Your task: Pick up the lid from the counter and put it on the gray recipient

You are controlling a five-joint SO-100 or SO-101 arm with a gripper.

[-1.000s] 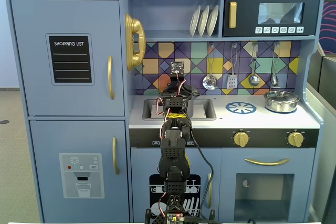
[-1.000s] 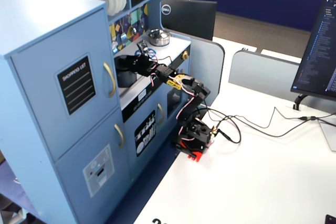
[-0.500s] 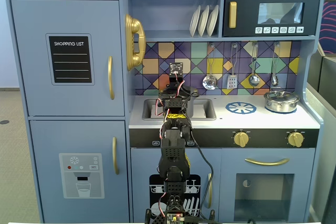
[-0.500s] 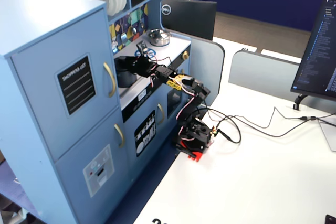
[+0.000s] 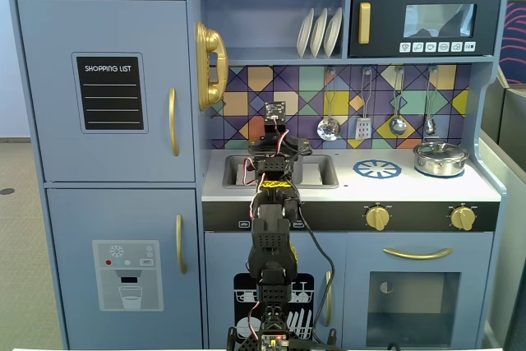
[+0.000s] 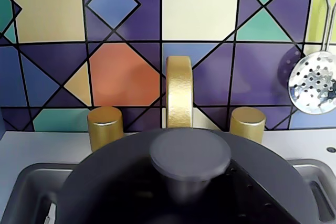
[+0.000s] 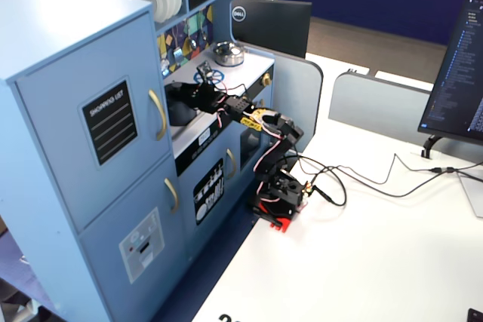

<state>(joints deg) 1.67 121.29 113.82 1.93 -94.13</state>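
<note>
In the wrist view the dark-gray lid (image 6: 115, 182) fills the lower frame, with its round knob (image 6: 190, 153) facing up. It sits level, above the sink basin (image 6: 31, 187). One dark finger (image 6: 252, 192) with small holes lies beside the knob stem. The other finger is lost in dark blur. My gripper (image 6: 191, 198) appears shut on the lid at the knob. In a fixed view my gripper (image 7: 190, 97) reaches over the sink to a dark-gray mass (image 7: 179, 115), seemingly the gray recipient under the lid. In the front fixed view the arm (image 5: 275, 170) hides both.
The gold faucet (image 6: 179, 90) and two gold taps (image 6: 105, 124) stand right behind the lid. A slotted spoon (image 6: 314, 82) hangs at the right. The shiny silver pot (image 5: 440, 158) sits on the right burner. The arm's base (image 7: 278, 200) is clamped at the white table's edge.
</note>
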